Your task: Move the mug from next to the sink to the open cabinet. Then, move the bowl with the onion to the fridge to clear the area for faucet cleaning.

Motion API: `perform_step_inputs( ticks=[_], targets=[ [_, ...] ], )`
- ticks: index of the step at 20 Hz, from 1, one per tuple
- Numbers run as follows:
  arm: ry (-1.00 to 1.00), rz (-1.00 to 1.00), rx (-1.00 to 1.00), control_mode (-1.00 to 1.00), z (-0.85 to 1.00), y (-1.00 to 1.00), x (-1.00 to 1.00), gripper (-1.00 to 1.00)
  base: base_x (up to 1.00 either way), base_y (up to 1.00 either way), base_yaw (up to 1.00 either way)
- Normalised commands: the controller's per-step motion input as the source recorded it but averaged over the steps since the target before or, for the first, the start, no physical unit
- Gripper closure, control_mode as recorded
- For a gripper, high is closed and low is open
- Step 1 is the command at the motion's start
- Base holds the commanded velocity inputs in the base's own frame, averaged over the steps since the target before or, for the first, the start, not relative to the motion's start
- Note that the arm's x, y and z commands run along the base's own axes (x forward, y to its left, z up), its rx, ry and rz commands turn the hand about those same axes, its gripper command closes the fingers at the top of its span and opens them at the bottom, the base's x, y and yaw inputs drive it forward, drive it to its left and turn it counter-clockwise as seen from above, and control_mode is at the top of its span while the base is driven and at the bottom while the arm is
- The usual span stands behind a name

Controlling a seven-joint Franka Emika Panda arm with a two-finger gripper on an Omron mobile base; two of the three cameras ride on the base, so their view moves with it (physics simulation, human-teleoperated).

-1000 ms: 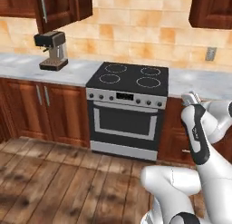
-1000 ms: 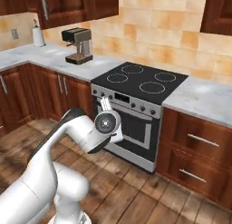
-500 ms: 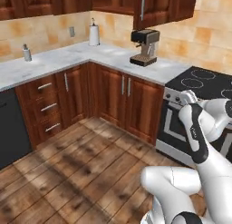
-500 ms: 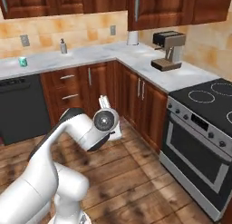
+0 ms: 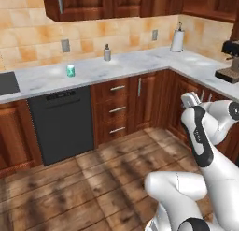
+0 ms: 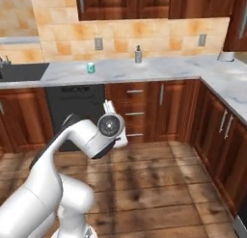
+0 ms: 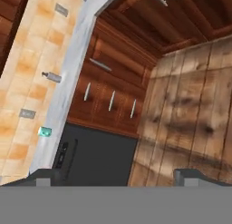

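The mug is small and teal and stands on the grey counter, a little right of the dark sink. From the right base it is the mug beside the sink; in the hand view the mug is tiny and far off. My gripper is held up over the wooden floor, well away from the counter. In the hand view the gripper is open, its fingertips wide apart with nothing between them. The bowl, onion and fridge are out of view.
A black dishwasher sits under the counter below the mug. A soap bottle, a paper towel roll and a coffee machine stand along the L-shaped counter. Dark wall cabinets hang above. Wooden floor lies open in front.
The whole picture has swung from the stove past the coffee machine to the sink counter, so the cameras moved. The gripper has stayed open, held the same way.
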Motion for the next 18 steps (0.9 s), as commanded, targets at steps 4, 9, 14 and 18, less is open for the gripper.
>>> perform_step_inputs(
  ticks=[4, 9, 14, 18],
  targets=[
    [0.0, 0.0, 0.0, 1.0, 0.0, 0.0, 0.0, -1.0, 1.0, 0.31, 0.34],
    [0.0, 0.0, 0.0, 1.0, 0.0, 0.0, 0.0, -1.0, 1.0, 0.11, 0.21],
    [0.0, 0.0, 0.0, 1.0, 0.0, 0.0, 0.0, -1.0, 1.0, 0.04, 0.18],
    [0.0, 0.0, 0.0, 1.0, 0.0, 0.0, 0.0, -1.0, 1.0, 0.33, 0.13]
  ],
)
